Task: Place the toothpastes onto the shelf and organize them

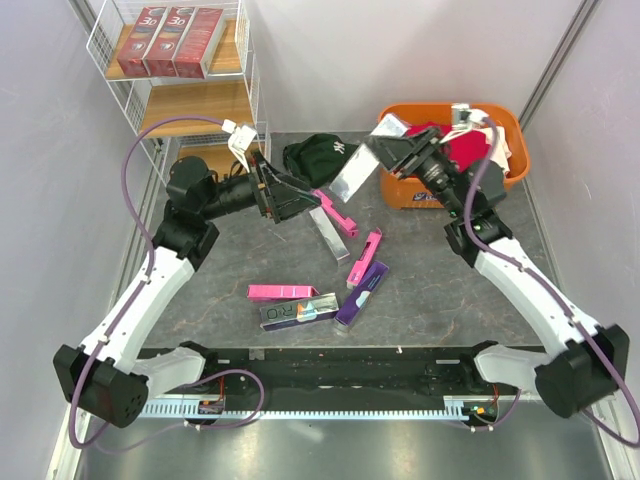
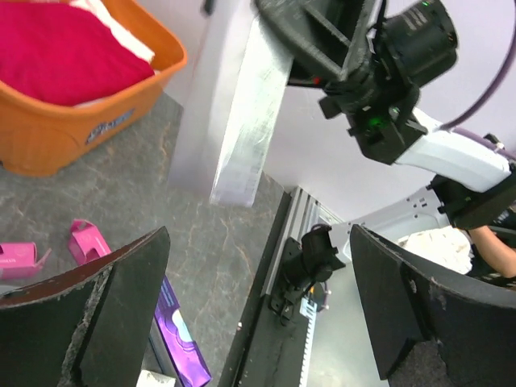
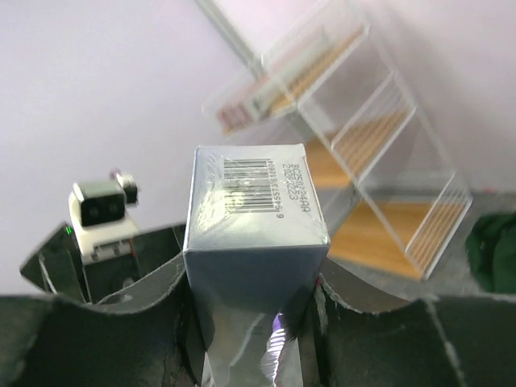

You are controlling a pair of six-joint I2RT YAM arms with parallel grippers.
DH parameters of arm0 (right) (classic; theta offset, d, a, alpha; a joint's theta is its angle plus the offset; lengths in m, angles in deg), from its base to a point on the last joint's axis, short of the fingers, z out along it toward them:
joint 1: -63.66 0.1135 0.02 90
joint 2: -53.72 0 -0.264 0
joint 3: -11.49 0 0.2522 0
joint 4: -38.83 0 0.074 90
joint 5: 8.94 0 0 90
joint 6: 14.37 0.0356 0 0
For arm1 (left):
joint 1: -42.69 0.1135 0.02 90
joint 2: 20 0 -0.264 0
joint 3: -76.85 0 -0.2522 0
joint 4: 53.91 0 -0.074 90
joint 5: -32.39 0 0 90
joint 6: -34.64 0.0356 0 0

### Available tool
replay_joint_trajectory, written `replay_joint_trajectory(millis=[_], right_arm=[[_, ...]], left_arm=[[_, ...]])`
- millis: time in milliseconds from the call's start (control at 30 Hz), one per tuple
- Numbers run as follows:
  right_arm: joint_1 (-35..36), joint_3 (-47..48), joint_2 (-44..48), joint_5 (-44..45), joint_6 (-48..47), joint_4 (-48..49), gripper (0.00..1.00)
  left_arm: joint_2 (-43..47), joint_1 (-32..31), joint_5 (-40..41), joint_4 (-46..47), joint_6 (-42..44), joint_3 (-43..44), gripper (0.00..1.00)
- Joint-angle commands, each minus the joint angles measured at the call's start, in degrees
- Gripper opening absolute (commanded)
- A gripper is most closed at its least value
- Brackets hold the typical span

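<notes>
My right end effector (image 3: 256, 284) is clamped on a silver box (image 3: 254, 218), one finger on each long side, near the end closest to my wrist. The barcoded end faces my right wrist camera. My left end effector (image 2: 258, 274) is spread wide and holds nothing; it hangs just off the shelf's lower front corner, facing the silver box.

I judge the box to be light, hollow card: stiff along its length, but easily dented by a hard squeeze. Its glossy skin looks slippery. Held this near one end, it could pivot between my fingers, so a hold nearer the middle across the narrow faces would be steadier.

The shelf's top board carries three red boxes (image 1: 165, 42) side by side, and the board below it looks bare. Six more boxes (image 1: 298, 311) lie loose on the counter (image 1: 220, 290), well apart from the shelf toward my bases. The orange tub (image 1: 505, 130) stands by the back wall, like the shelf.
</notes>
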Motion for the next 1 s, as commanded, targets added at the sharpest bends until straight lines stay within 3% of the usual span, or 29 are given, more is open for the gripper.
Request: replay_joint_trajectory(millis=[0, 133, 300, 667, 967], right_arm=[[-0.17, -0.27, 7.38, 16.44, -0.05, 6.82, 0.39], [0.01, -2.74, 10.64, 22.44, 2.76, 11.14, 0.41], [0.01, -3.18, 11.53, 22.63, 7.15, 12.99, 0.42], [0.01, -2.65, 10.83, 19.38, 10.77, 14.66, 0.43], [0.01, -2.57, 10.65, 19.38, 11.73, 14.57, 0.43]], left_arm=[[-0.37, 0.16, 0.09, 6.30, -3.12, 1.18, 1.00], [-2.92, 0.16, -3.51, 16.31, -10.24, 0.48, 1.00], [-6.34, -0.10, -4.31, 28.45, -18.07, 1.17, 0.99], [-15.49, -5.64, -1.94, 29.51, -18.69, 11.71, 0.97], [-20.85, -9.42, 0.09, 29.69, -18.34, 17.34, 0.86]])
